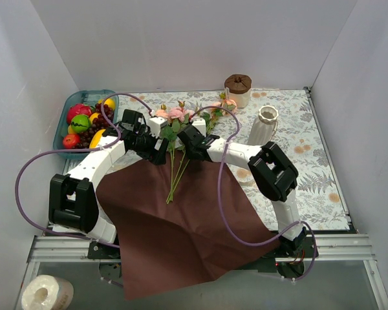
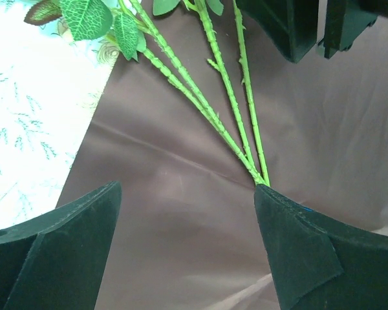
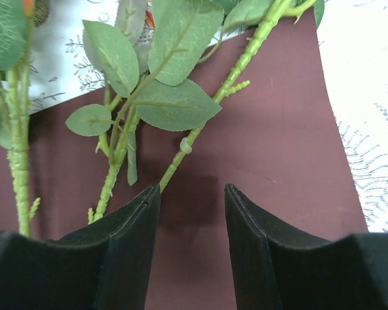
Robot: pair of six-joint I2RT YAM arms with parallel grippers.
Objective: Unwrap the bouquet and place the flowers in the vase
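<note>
- Top view, whole scene: you see the maroon paper (image 1: 181,239) spread flat across the lower centre. The flowers (image 1: 176,113) lie at its upper edge, with blooms on the patterned cloth (image 1: 310,168) and stems pointing down onto the paper.
- Top view only: the vase (image 1: 265,124) stands upright right of centre, apart from the flowers and from both arms. A brown-topped jar (image 1: 238,89) stands above and to the left of it. A blue basket (image 1: 59,135) of fruit sits at the upper left, and a white roll (image 1: 46,294) in the lower left corner.
- Top view: both wrists meet over the upper stems from left and right, but you cannot read the jaws from here.
- Left wrist view: the left gripper (image 2: 187,187) stands wide apart, released, with only paper between its fingers. Three green stems (image 2: 213,123) converge from the top of the frame and end at the tip of the right-hand finger (image 2: 297,239). Whether they touch it cannot be told.
- Right wrist view: the right gripper (image 3: 192,187) shows a narrower gap, and you see only bare paper in it, so it grasps nothing. One stem runs down to the tip of the left-hand finger (image 3: 126,232).
- Right wrist view only: veined leaves (image 3: 178,106) fill the upper frame.
</note>
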